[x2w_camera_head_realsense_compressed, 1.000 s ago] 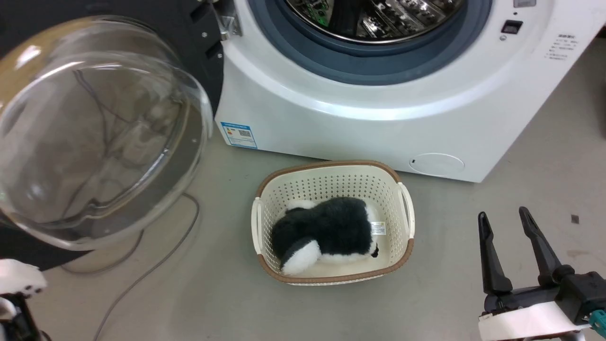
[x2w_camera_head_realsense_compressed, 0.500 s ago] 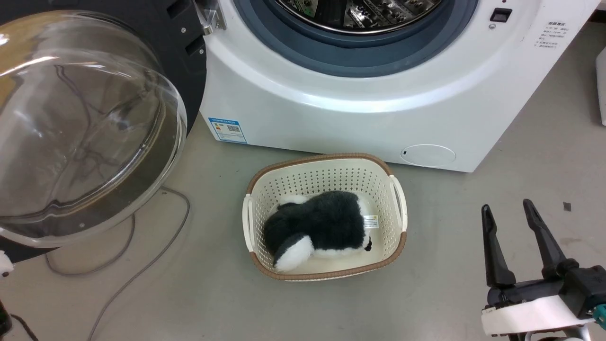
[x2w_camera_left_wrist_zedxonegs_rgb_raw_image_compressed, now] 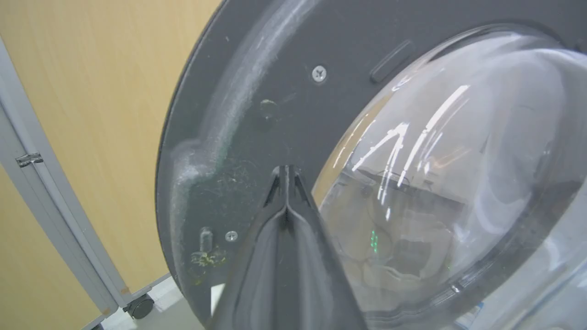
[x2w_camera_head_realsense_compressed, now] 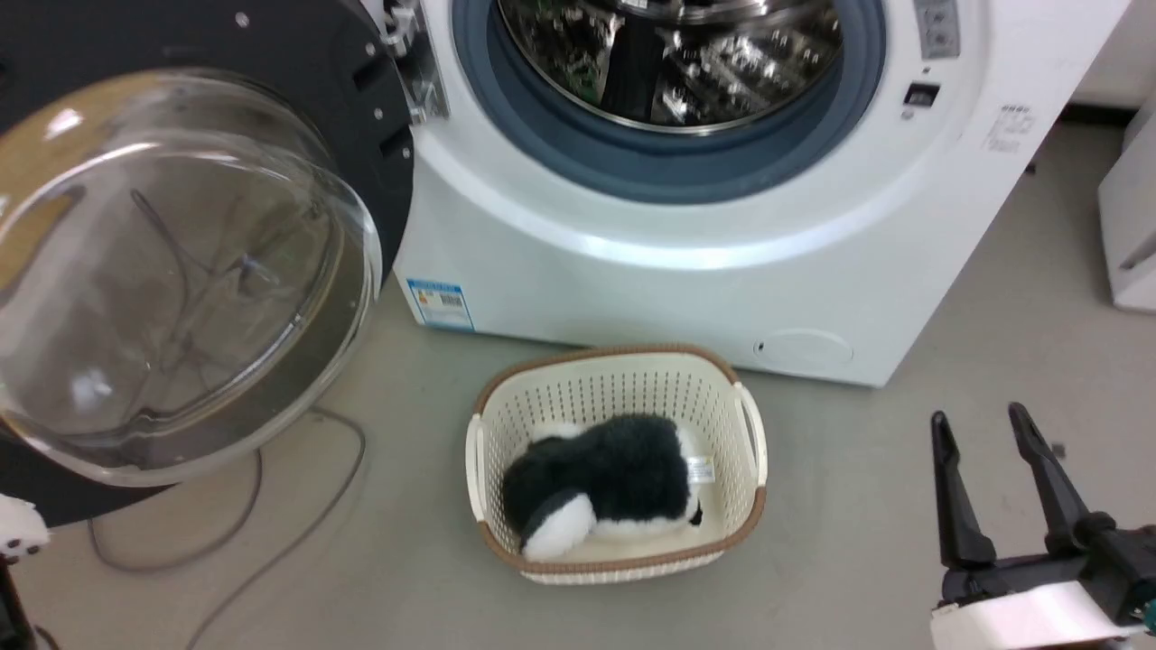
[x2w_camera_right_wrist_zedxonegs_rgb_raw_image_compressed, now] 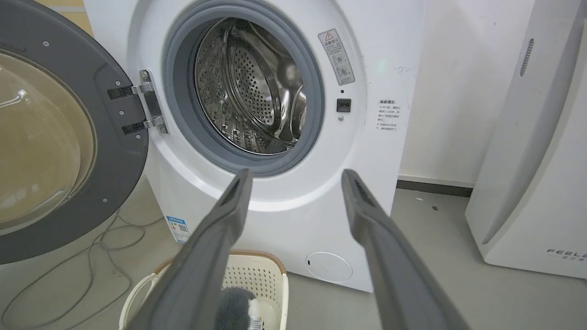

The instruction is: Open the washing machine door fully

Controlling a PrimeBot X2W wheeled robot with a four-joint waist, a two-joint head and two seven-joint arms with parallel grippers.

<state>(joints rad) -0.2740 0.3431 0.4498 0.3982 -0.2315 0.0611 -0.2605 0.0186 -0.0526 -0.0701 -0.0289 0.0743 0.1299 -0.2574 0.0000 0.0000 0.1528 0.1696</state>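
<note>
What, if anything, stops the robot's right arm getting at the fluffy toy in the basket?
Likely yes, nothing does: the right gripper hangs open to the right of the basket, whose top is open, the toy lies uncovered, and bare floor separates them.

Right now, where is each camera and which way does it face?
Head view: on the head, looking down at the white washing machine and cream perforated basket; open right gripper lower right.
Left wrist view: left wrist, facing the round black glass-bowled washing machine door; shut left gripper.
Right wrist view: right wrist, facing the steel drum; open right gripper.
All three share the door.
</note>
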